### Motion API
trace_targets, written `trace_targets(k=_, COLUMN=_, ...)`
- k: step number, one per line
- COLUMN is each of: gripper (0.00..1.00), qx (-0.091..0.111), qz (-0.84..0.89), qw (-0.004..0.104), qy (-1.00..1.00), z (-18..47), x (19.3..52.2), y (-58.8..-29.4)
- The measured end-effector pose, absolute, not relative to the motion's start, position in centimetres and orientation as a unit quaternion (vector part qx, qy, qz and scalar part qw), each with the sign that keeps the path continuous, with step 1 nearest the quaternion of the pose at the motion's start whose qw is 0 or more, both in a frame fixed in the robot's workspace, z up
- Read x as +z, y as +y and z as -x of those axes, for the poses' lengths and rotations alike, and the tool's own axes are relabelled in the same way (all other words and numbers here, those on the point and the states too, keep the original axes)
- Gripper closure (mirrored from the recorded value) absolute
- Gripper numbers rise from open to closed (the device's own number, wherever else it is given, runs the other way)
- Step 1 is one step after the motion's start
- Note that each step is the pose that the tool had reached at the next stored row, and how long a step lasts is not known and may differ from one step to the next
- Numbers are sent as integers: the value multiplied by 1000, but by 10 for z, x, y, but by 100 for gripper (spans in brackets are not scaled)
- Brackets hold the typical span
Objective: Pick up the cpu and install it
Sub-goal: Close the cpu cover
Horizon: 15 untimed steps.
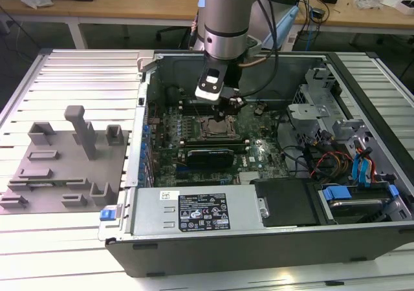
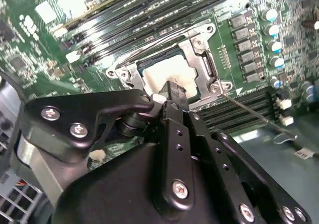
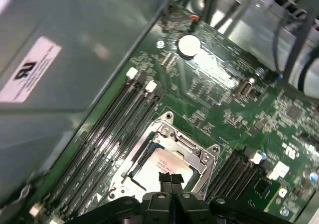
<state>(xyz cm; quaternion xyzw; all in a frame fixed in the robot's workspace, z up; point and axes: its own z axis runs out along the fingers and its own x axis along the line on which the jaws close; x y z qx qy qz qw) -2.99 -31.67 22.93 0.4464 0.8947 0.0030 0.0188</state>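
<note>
the cpu point(image 2: 168, 73) lies flat in the socket point(image 2: 198, 52), pale top up, its edges square with the metal frame around it. it is a square chip, so no long axis matters here. what matters is that it sits straight below your end effector point(image 3: 170, 178).

in both wrist views the two black fingertips are pressed together with nothing between them. they hang over the cpu's top, toward one edge rather than dead centre. whether they touch the surface, you cannot tell.

a thin lever wire point(image 2: 254, 115) angles away from one corner of the frame, which reads as unlatched, though that is a judgement. rows of dark memory slots point(image 3: 107, 132) flank the socket on both sides of the green motherboard point(image 3: 224, 89).

in the exterior view the arm reaches down into the open computer case point(image 1: 259, 242). the case lies on the slatted counter point(image 1: 65, 71), and a grey moulded fixture point(image 1: 65, 171) sits right beside the case at the exterior view's left.
</note>
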Motion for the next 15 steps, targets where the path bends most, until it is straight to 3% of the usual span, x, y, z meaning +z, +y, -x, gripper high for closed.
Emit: trace_targets(k=15, gripper=89, qx=6, qz=-286, qw=18, qy=958, z=30, x=229, y=-317)
